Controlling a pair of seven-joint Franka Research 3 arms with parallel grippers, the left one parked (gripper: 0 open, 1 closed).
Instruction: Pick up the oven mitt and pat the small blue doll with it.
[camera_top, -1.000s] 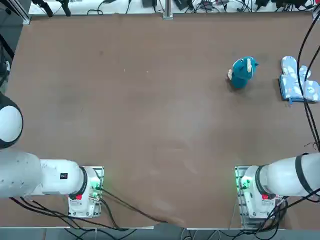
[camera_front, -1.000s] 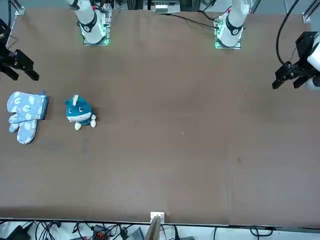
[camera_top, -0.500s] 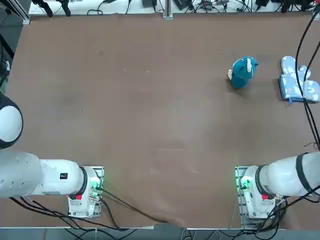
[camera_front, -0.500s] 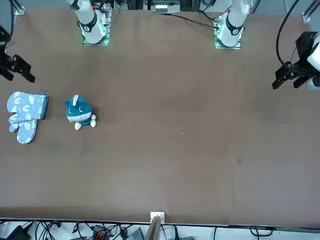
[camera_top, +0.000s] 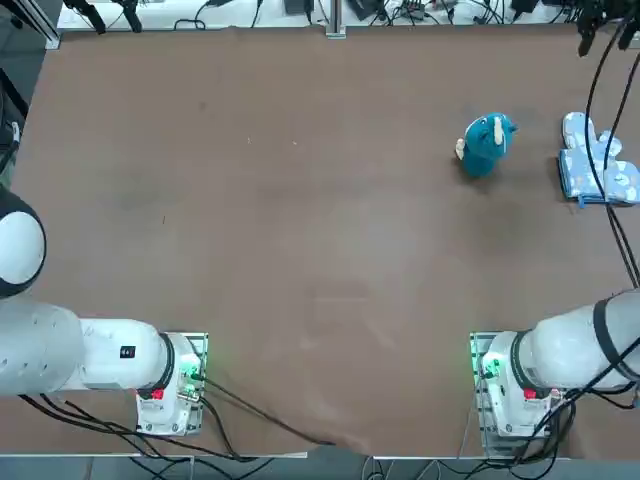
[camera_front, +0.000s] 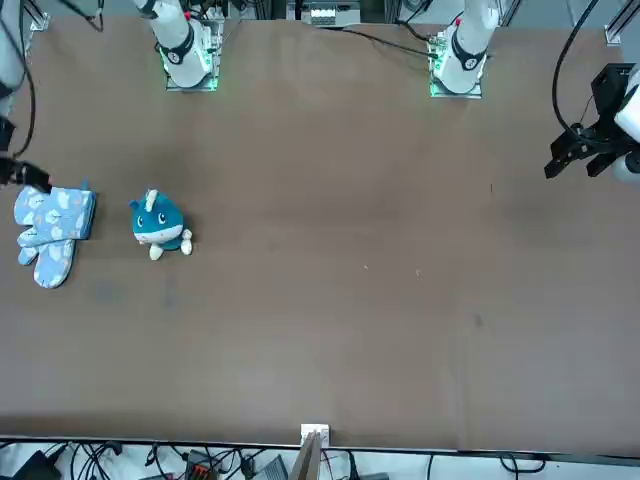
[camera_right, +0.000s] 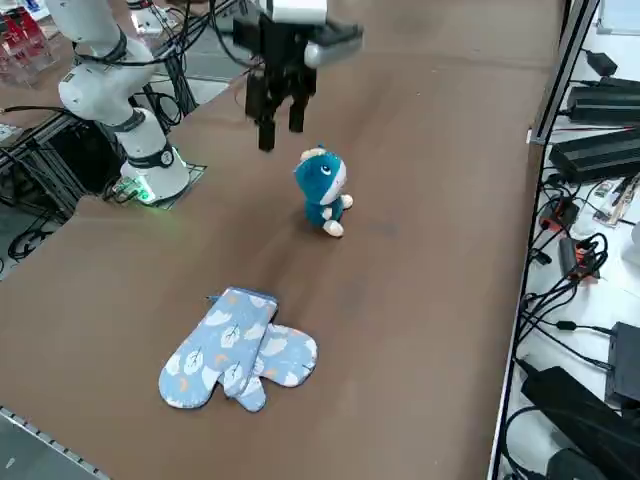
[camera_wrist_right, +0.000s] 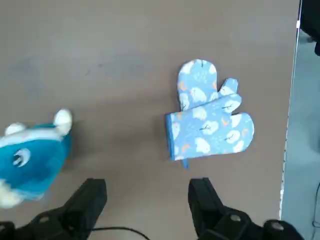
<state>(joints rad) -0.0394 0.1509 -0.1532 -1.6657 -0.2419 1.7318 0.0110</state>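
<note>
Brown table lies mostly bare; oven mitt sits near its right edge beside the small blue doll. My right gripper hangs spread wide, empty.

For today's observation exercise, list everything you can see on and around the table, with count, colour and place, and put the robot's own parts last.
mitts: two, light blue with white prints, overlapping flat on the table near the edge on the robot's right.
doll: one, teal-blue with a cream patch, upright on the table beside the mitts, apart from them.
table: one, brown.
cables: several, black, past the table's far edge.
right gripper: one, black, open, in the air above the table near the doll and mitts, holding nothing.
</note>
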